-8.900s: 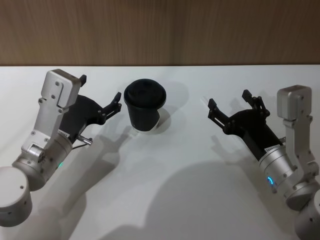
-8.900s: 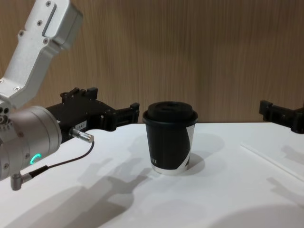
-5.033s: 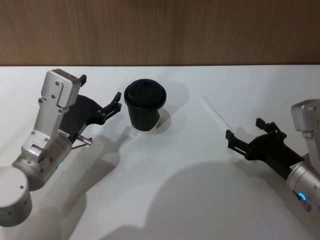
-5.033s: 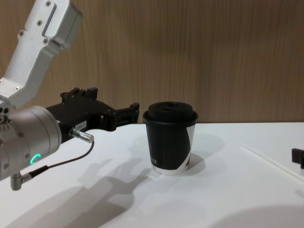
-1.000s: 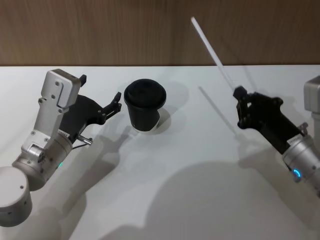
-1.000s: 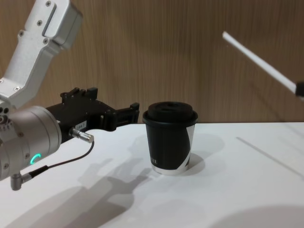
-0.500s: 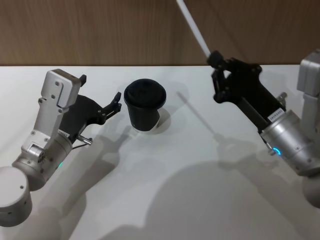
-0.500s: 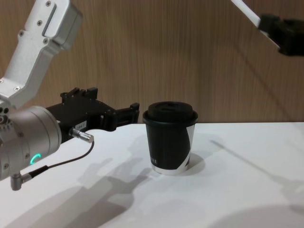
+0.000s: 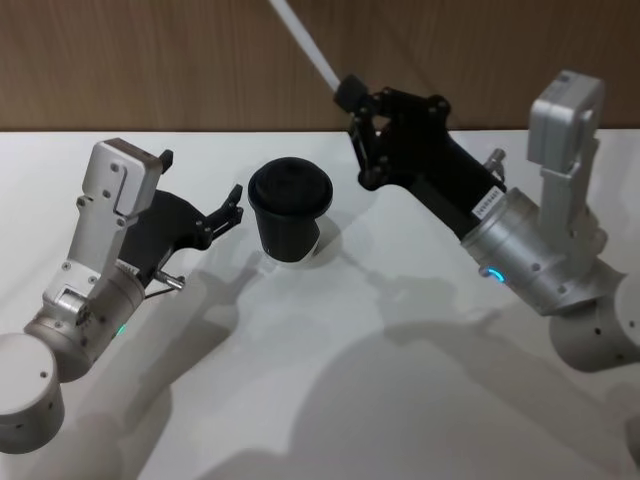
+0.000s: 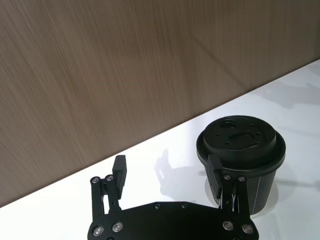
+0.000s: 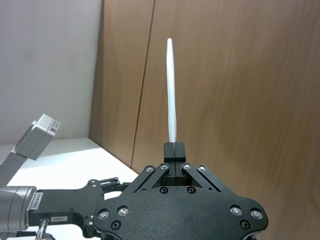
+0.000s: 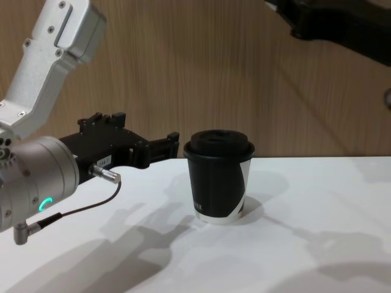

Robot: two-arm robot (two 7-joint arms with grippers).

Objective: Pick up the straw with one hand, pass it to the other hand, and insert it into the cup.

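The white straw [image 9: 305, 40] [image 11: 171, 100] is gripped at its lower end by my right gripper [image 9: 350, 97] [image 11: 173, 148], which is shut on it. It slants up and to the left, high above the table. That gripper hangs in the air just right of and above the black lidded cup [image 9: 290, 210] [image 12: 219, 177] [image 10: 242, 150], and the right arm's black body [image 12: 342, 24] crosses the chest view's top. My left gripper [image 9: 200, 178] [image 10: 167, 170] [image 12: 143, 131] rests open just left of the cup, one finger close beside it.
The cup stands on a white table [image 9: 400, 400] near a brown wood wall [image 9: 150, 60] that runs along the back edge. A dark cable with a metal plug [image 12: 104, 174] hangs from my left wrist, which glows green.
My right gripper has carried the straw leftward and higher, from the right side to just above and right of the cup. The left arm and the cup have not moved.
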